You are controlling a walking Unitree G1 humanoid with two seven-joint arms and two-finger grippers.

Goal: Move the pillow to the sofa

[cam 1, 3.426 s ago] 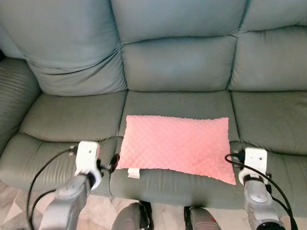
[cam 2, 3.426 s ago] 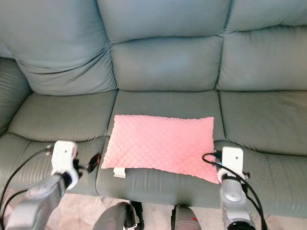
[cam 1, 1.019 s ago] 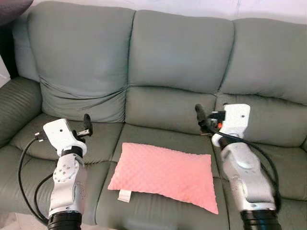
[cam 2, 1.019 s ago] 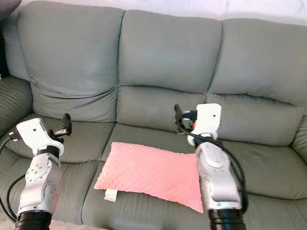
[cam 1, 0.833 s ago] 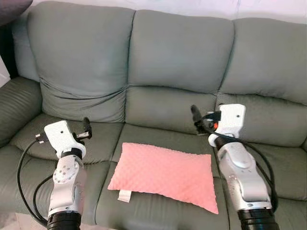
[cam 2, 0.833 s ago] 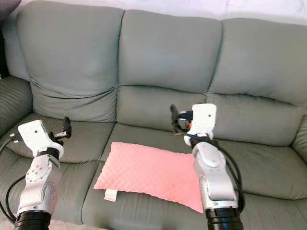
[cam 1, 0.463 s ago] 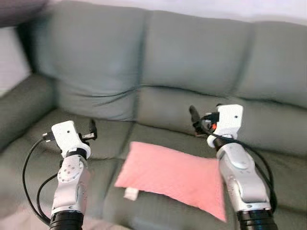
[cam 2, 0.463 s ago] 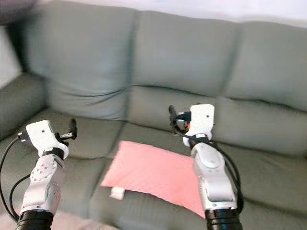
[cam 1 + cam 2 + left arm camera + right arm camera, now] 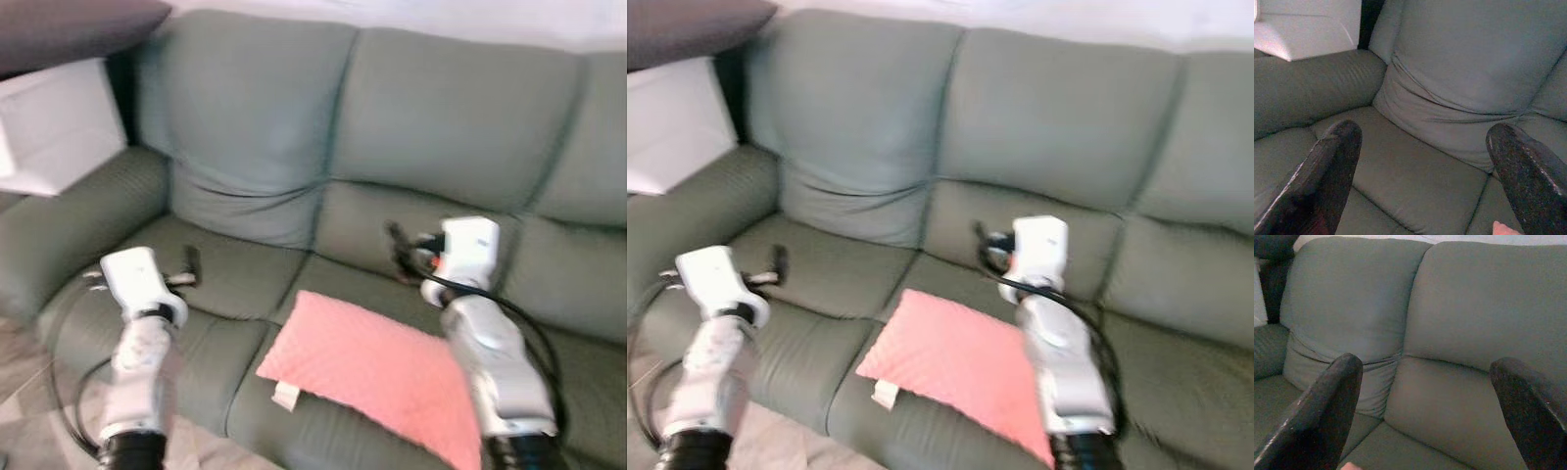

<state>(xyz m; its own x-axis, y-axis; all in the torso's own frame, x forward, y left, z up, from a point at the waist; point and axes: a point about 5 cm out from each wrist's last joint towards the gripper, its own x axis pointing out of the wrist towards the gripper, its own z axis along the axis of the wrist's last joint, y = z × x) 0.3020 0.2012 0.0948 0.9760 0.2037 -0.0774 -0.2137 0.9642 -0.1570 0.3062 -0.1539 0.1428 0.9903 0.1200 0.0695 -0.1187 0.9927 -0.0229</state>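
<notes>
**K:** Grey three-seat sofa [image 9: 441, 108] ahead, white box [image 9: 59, 127] past its armrest on the robot's left, head views a bit blurred. Pink pillow [image 9: 377, 377] lies flat on the middle seat cushion, one corner near the front edge, small white tag at the corner nearest the left arm.

**M:** So it's on the sofa. End effector state?

**K:** Left end effector [image 9: 1422, 161] is released, fingers spread wide, nothing between them, held over the left seat cushion. Right end effector [image 9: 1425, 406] likewise spread and empty, raised above the pillow's far edge and pointing at the backrest. Neither touches the pillow.

**M:** Then what's the step?

**K:** My read: placement looks done, this is the clear-away. Doing it well means arms up and back without dragging a finger across the pillow. The right one is closest, so it wants the most care.

**M:** Risks?

**K:** Pillow sits close to the front lip, and the right forearm [image 9: 495, 357] overlaps that end in the head view. A brush there could nudge it off. I'd lift first, then retract. Can't judge how much it overhangs, if at all.
</notes>
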